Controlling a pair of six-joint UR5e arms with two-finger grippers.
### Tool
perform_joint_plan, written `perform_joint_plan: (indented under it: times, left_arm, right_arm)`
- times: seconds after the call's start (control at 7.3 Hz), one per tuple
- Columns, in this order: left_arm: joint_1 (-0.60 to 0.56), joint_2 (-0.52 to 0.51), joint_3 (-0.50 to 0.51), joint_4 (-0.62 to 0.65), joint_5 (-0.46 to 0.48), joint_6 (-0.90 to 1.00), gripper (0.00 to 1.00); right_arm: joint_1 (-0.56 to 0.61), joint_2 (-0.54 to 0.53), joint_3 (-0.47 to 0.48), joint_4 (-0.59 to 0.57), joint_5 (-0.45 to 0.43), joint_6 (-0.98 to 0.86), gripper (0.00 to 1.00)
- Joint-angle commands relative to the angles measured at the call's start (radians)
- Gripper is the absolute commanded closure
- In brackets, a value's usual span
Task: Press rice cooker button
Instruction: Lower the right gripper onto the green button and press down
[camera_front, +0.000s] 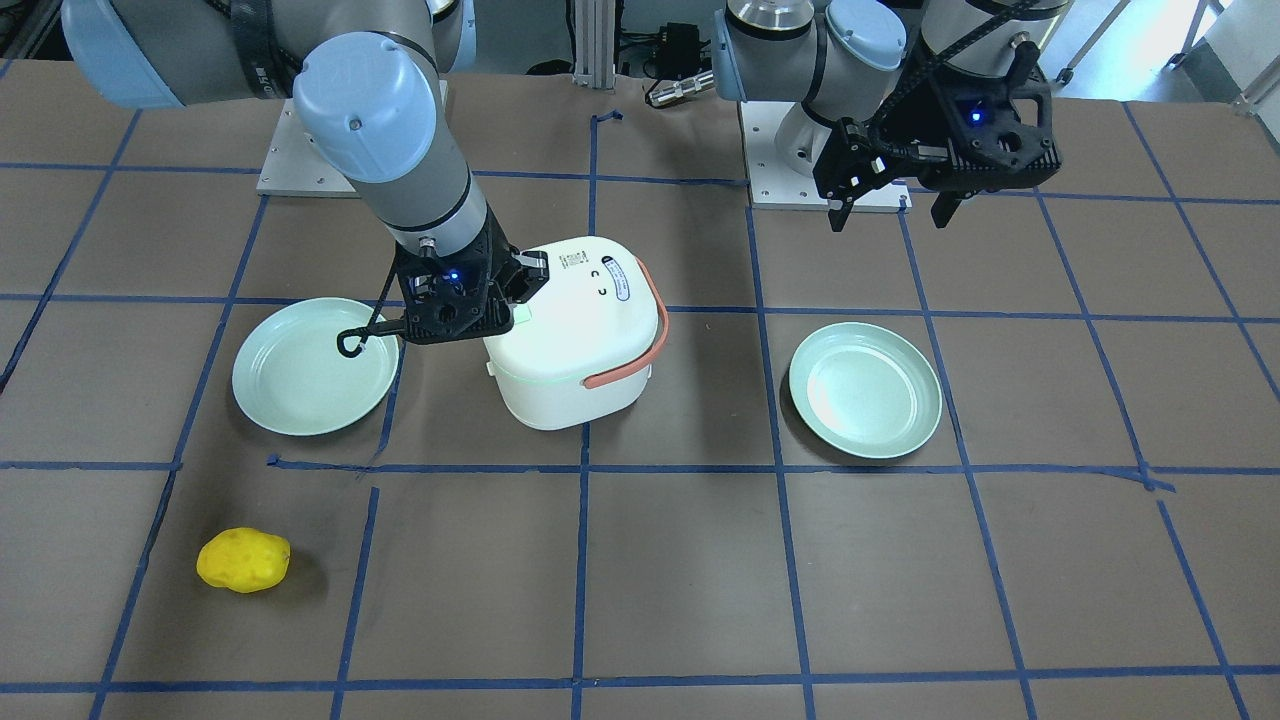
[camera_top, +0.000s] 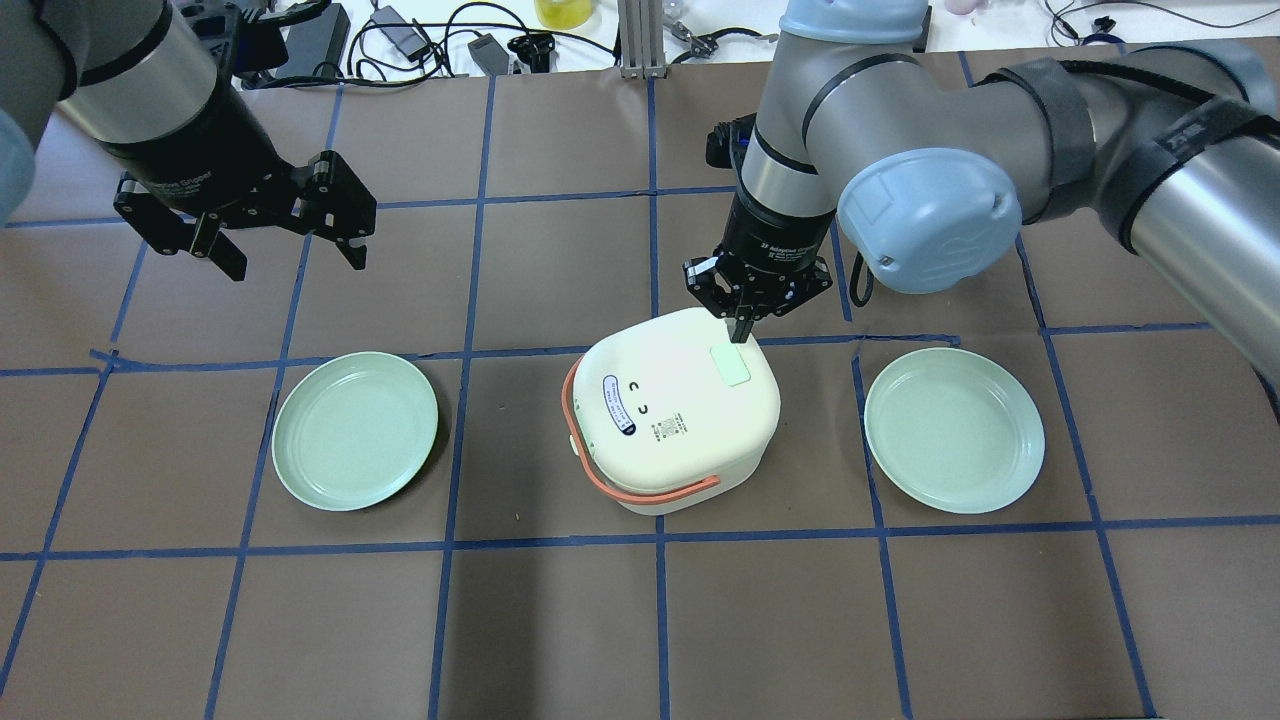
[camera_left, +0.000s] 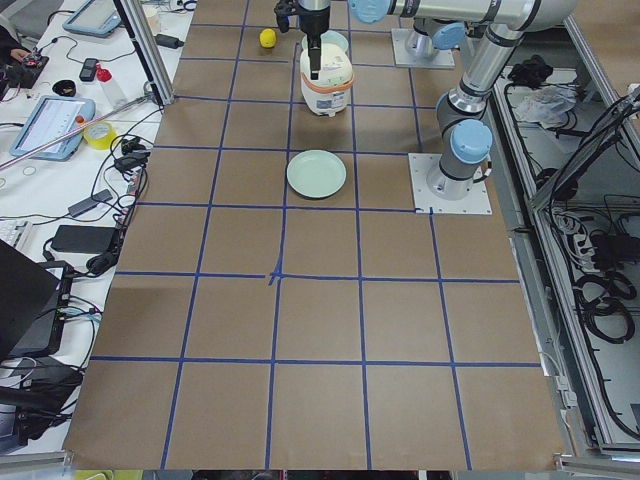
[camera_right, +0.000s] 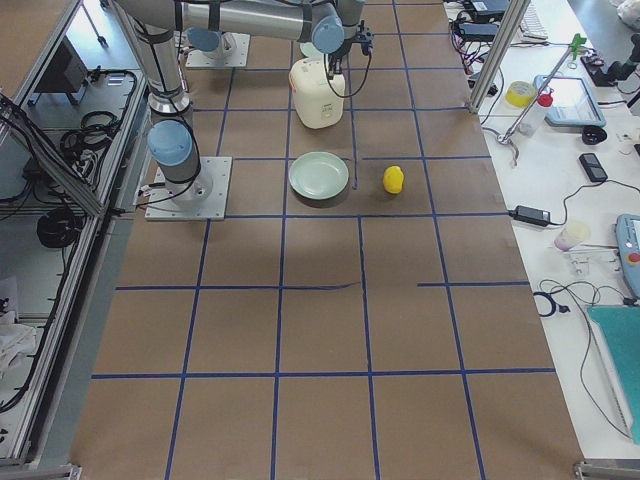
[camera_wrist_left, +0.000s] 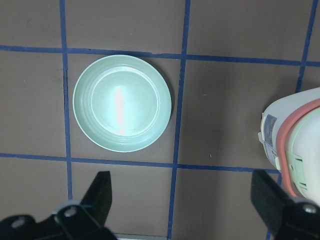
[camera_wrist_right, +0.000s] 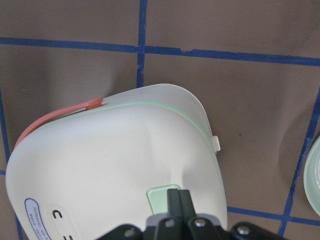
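The white rice cooker (camera_top: 670, 430) with an orange handle stands mid-table; it also shows in the front view (camera_front: 570, 360). Its button (camera_top: 731, 366) is a pale rounded rectangle set in the lid, on the side toward my right arm, away from the blue oval label (camera_top: 617, 405). My right gripper (camera_top: 742, 330) is shut, points down at a slight tilt and has its tips at the button's far end. In the right wrist view the shut fingers (camera_wrist_right: 178, 200) overlap the button (camera_wrist_right: 160, 196); I cannot tell whether they touch it. My left gripper (camera_top: 295, 262) is open and empty, high above the table.
Two pale green plates lie on either side of the cooker, one at the left (camera_top: 355, 430) and one at the right (camera_top: 953, 430). A yellow lumpy object (camera_front: 243, 560) lies near the operators' edge. Cables and tools lie beyond the table's far edge.
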Motion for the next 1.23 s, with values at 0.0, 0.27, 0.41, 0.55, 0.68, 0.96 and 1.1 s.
perform_joint_plan:
  times: [0.0,0.27,0.41,0.55,0.68,0.96,1.1]
  left_arm:
    - [0.0,0.0,0.0,0.0,0.0,0.0,0.0]
    - [0.0,0.0,0.0,0.0,0.0,0.0,0.0]
    - [0.0,0.0,0.0,0.0,0.0,0.0,0.0]
    - [0.0,0.0,0.0,0.0,0.0,0.0,0.0]
    - [0.0,0.0,0.0,0.0,0.0,0.0,0.0]
    - [0.0,0.0,0.0,0.0,0.0,0.0,0.0]
    - [0.0,0.0,0.0,0.0,0.0,0.0,0.0]
  right_arm:
    - [0.0,0.003,0.004,-0.007,0.001,0.0,1.0]
    - [0.0,0.014,0.004,-0.008,0.001,0.0,1.0]
    - [0.0,0.014,0.004,-0.011,0.001,0.0,1.0]
    - [0.0,0.015,0.006,-0.011,0.001,0.0,1.0]
    - [0.0,0.02,0.004,-0.013,0.001,0.0,1.0]
    - [0.0,0.02,0.004,-0.013,0.001,0.0,1.0]
    - [0.002,0.02,0.006,-0.016,0.001,0.0,1.0]
